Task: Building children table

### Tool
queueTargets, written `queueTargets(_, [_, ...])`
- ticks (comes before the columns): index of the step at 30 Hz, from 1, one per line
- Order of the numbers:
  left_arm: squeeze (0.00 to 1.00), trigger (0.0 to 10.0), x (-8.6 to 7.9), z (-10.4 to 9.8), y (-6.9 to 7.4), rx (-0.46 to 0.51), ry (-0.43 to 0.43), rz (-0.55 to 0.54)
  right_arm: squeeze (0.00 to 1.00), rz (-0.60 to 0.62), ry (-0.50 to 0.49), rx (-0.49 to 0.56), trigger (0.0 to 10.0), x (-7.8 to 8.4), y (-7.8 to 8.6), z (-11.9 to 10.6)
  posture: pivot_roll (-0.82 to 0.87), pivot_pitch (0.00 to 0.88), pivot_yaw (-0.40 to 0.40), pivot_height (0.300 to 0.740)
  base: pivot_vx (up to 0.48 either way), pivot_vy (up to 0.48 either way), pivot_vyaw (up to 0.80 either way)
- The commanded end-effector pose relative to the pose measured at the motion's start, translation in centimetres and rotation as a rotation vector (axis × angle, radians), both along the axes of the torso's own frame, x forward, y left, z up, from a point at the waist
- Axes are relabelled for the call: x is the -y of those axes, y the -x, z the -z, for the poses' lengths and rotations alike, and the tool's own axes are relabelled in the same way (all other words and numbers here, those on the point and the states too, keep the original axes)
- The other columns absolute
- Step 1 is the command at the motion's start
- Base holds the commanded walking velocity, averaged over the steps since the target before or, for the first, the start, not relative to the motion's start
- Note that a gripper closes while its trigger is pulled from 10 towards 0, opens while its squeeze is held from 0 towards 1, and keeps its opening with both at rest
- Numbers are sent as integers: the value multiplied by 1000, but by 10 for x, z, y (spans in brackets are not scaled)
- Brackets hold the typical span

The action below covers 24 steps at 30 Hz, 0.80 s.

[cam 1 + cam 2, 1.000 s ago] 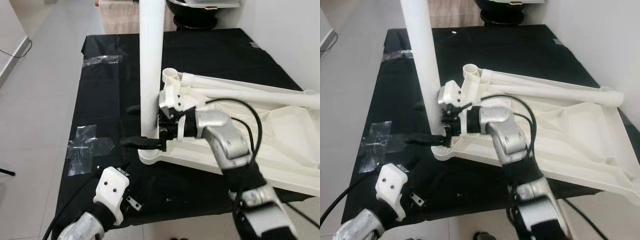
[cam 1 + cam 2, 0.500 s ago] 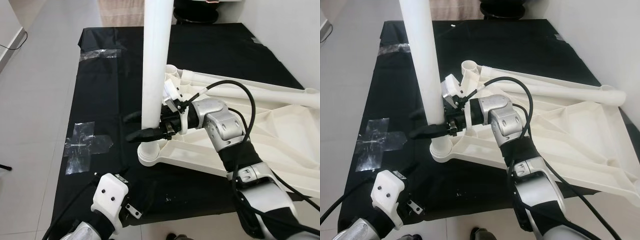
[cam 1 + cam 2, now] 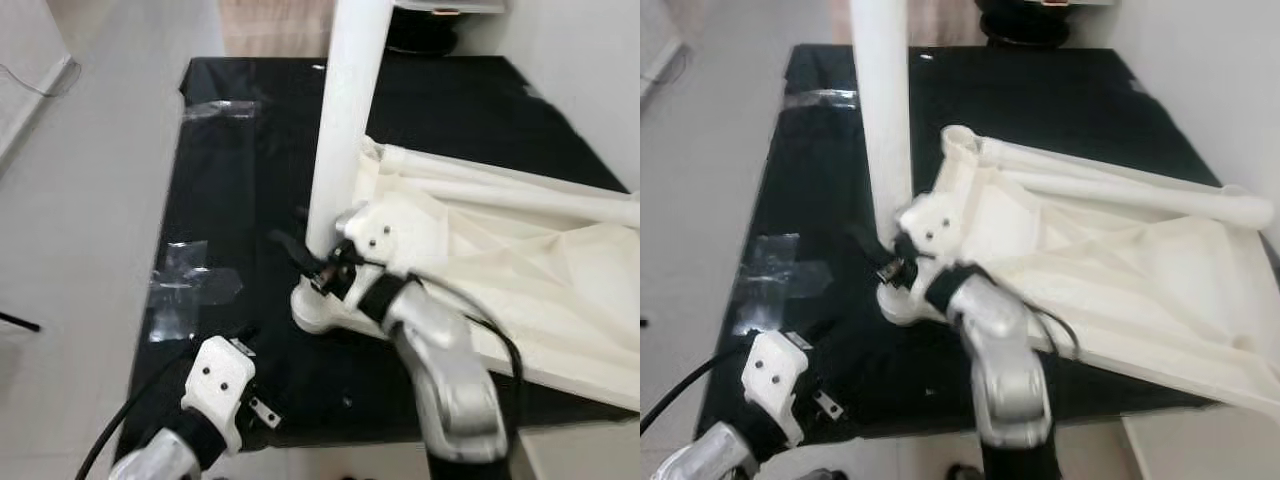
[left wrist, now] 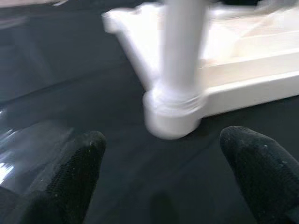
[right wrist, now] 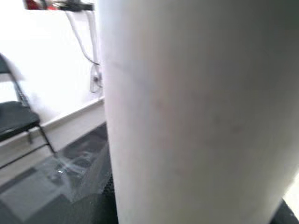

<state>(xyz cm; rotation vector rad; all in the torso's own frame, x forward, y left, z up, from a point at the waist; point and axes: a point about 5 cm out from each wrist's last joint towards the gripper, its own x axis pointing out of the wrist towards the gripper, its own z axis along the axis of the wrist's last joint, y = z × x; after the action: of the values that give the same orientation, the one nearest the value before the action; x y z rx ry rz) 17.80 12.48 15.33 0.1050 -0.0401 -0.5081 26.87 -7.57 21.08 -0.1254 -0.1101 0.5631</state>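
A black-covered bench (image 3: 230,180) was recorded on a pale tiled floor (image 3: 90,200), with clear tape patches (image 3: 185,290) stuck to the cloth. An overturned white table top (image 3: 520,280) lay on the bench, one white leg (image 3: 345,120) standing upright in its corner socket (image 3: 320,312) (two further legs lay flat along the far edge). The right gripper (image 3: 305,262) was placed at the leg's base, fingers closed around it. The left gripper (image 4: 163,172) was held low near the socket, fingers (image 4: 74,172) spread, nothing between them.
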Motion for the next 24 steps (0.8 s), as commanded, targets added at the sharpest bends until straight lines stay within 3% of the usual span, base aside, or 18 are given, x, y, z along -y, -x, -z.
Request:
queueTargets(1, [0,10000,-1,5,-3,-23,-6,13,0,120,60,-261,0,5,6,56,29,190,-44,740,0,0,0])
queueTargets(2, [0,10000,-1,5,-3,-23,-6,13,0,120,60,-261,0,5,6,56,29,190,-44,740,0,0,0])
queueTargets(4, [0,10000,-1,8,-10,-16,-14,12,0,81,43,-190,0,-4,-13,44,37,155,-49,740,0,0,0])
queueTargets(5, [0,10000,-2,8,-13,-11,-16,8,0,76,39,-167,4392,-5,-18,38,36,152,-50,740,0,0,0])
queueTargets(6, [0,10000,-2,8,-14,-5,-18,-3,0,40,4,-152,10000,-8,-22,30,36,148,-52,740,0,0,0])
queueTargets(7, [0,10000,-2,8,-14,-5,-18,-3,0,40,4,-152,10000,-8,-22,30,36,148,-52,740,0,0,0])
queueTargets(8, [0,10000,-3,8,-16,0,-19,-12,184,-16,-10,-143,10000,-11,-23,26,38,145,-54,740,0,0,0])
queueTargets(9, [0,10000,-3,8,-16,4,-21,-19,1000,-64,-43,-139,10000,-16,-20,19,38,143,-54,740,0,0,0])
queueTargets(10, [0,10000,-3,8,-16,4,-21,-19,1000,-64,-43,-139,10000,-16,-20,19,38,143,-54,740,0,0,0])
queueTargets(13, [0,10000,-3,7,-18,9,-19,-27,1000,-303,-108,-43,10000,-18,-19,-11,48,146,-52,740,0,0,0])
queueTargets(16, [0,10000,-2,7,-17,8,-15,-20,1000,-481,-85,38,10000,-14,-23,-30,55,154,-52,740,0,0,0])
queueTargets(17, [0,10000,-2,6,-16,5,-13,-15,714,-539,-43,54,10000,-12,-25,-32,60,162,-53,740,0,0,0])
queueTargets(18, [0,10000,-2,6,-16,5,-13,-15,714,-539,-43,54,10000,-12,-25,-32,60,162,-53,740,0,0,0])
queueTargets(19, [0,10000,-1,6,-16,5,-12,-11,220,-578,-13,66,10000,-11,-27,-33,60,162,-53,740,0,0,0])
queueTargets(20, [0,10000,-1,6,-15,4,-10,-8,0,-626,47,77,10000,-9,-32,-31,63,170,-51,740,0,0,0])
queueTargets(23, [0,10000,0,5,-12,4,-8,-1,0,-663,99,58,10000,-6,-44,-28,77,187,-49,740,0,0,0])
queueTargets(24, [0,10000,1,4,-9,2,-9,2,0,-728,117,35,10000,-4,-50,-27,93,203,-47,740,0,0,0])
